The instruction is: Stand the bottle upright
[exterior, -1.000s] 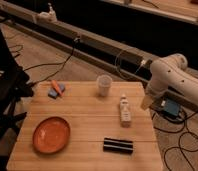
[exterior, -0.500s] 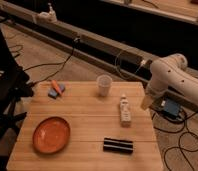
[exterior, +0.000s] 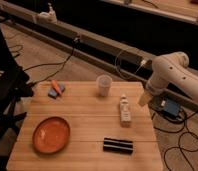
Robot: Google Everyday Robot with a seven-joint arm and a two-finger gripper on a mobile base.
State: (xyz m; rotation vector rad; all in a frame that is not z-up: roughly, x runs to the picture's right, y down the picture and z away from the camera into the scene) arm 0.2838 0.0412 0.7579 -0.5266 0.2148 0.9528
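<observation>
The bottle (exterior: 125, 112) is small and off-white, on the right half of the wooden table (exterior: 87, 120). Its narrow cap points toward the far edge. It seems to lie along the tabletop, though I cannot tell for sure that it is not standing. My gripper (exterior: 143, 98) hangs at the end of the white arm (exterior: 168, 74), just past the table's right edge. It is to the right of the bottle's cap and apart from it. The gripper is open, and I see nothing held in it.
A translucent cup (exterior: 104, 85) stands upright behind the bottle. A flat black bar (exterior: 117, 145) lies near the front edge, an orange plate (exterior: 51, 135) at front left, and a small blue and orange item (exterior: 56, 89) at back left. Cables and a blue box (exterior: 169, 107) lie on the floor.
</observation>
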